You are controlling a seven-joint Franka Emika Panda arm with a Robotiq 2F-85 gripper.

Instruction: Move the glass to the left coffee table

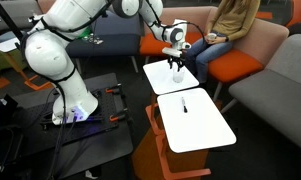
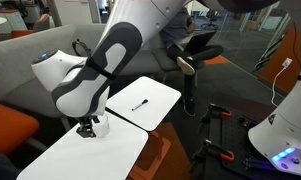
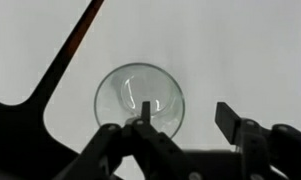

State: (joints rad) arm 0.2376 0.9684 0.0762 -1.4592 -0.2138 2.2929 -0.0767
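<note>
In an exterior view the white arm (image 1: pixel 65 55) reaches down to the plain tabletop (image 1: pixel 188 80), with the tool (image 1: pixel 174 68) low over it. The second tabletop (image 1: pixel 205 125) stands just beside, with a dark stick (image 1: pixel 185 106) lying on it. A person (image 1: pixel 230 25) sits on the orange sofa (image 1: pixel 252 62) behind. The glass stands upright on the plain tabletop, just below the tool.

In an exterior view from the opposite side, the tool (image 2: pixel 87 128) is down at the plain tabletop (image 2: pixel 70 160), and the glass (image 2: pixel 101 124) stands upright just beside it. The dark stick (image 2: pixel 140 104) lies on the second tabletop (image 2: pixel 155 95), well apart from the glass.

The wrist view looks straight down into the glass (image 3: pixel 125 90), which rests on the white tabletop (image 3: pixel 220 50). The tool (image 3: pixel 187 118) has its jaws spread wide. One finger (image 3: pixel 145 125) lies across the glass's mouth, and the other finger (image 3: pixel 230 118) is outside the rim. I cannot tell whether either touches the glass.
</note>
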